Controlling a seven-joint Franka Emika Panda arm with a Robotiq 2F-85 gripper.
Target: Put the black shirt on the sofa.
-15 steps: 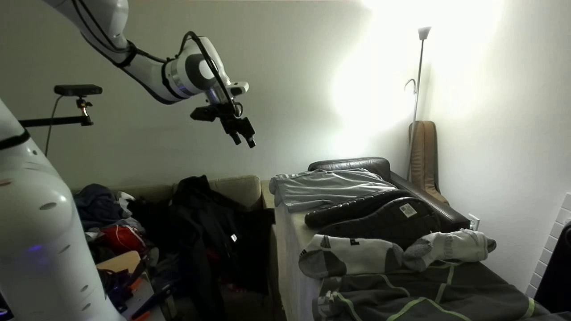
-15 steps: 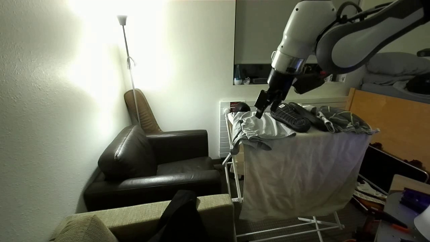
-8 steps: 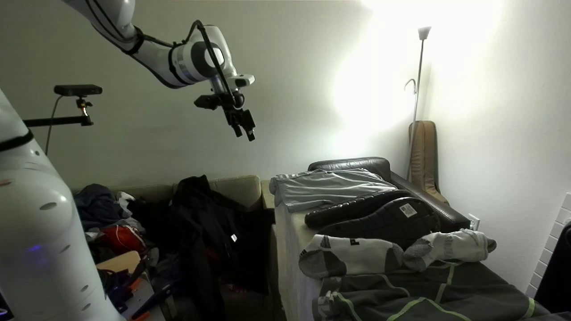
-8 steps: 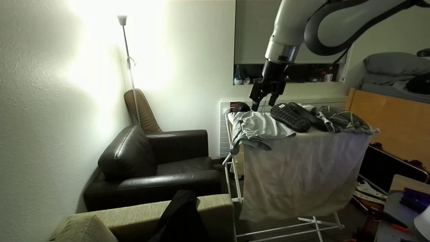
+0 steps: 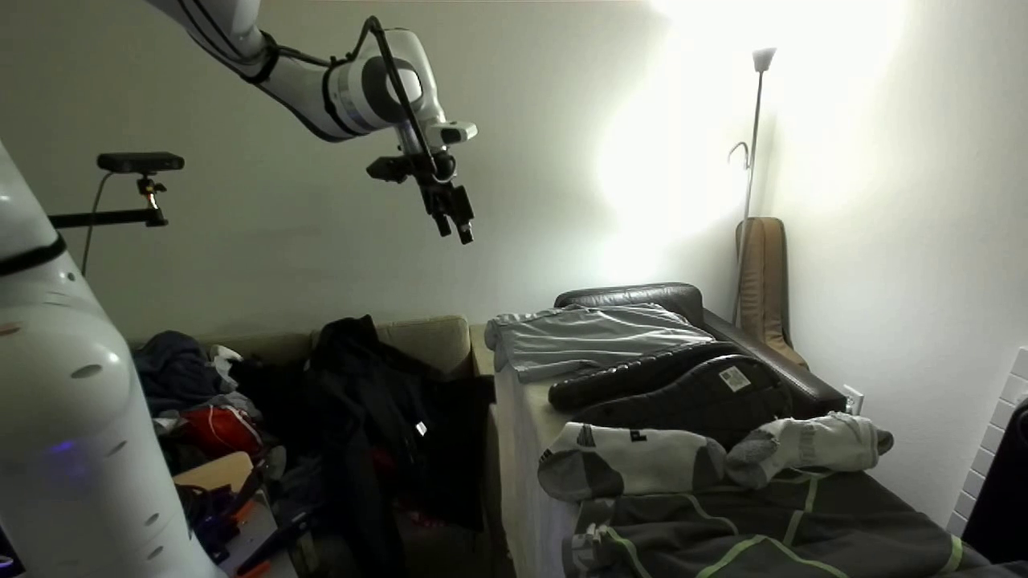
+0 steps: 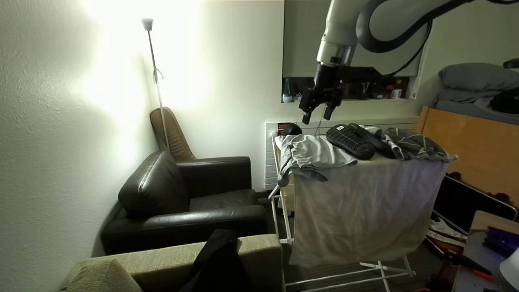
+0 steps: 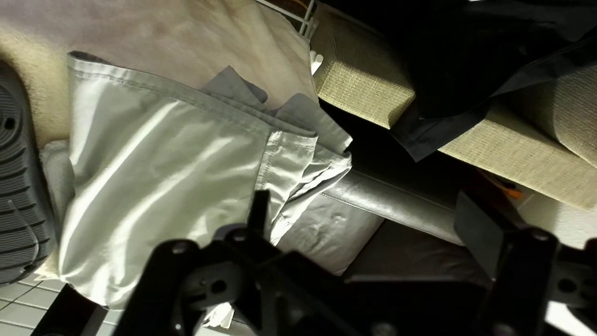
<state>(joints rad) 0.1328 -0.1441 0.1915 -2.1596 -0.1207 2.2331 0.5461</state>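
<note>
Black shirt [image 5: 365,401], draped on sofa [image 5: 434,341], long axis running downward

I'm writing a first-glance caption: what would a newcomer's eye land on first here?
Probably the lampshade, amid the glare near the top of both exterior views. Next would come the white arm, also high in both, its jaws open with nothing between them. Then the black shirt, a big dark spread over the sofa, low and left of centre in an exterior view.
</note>
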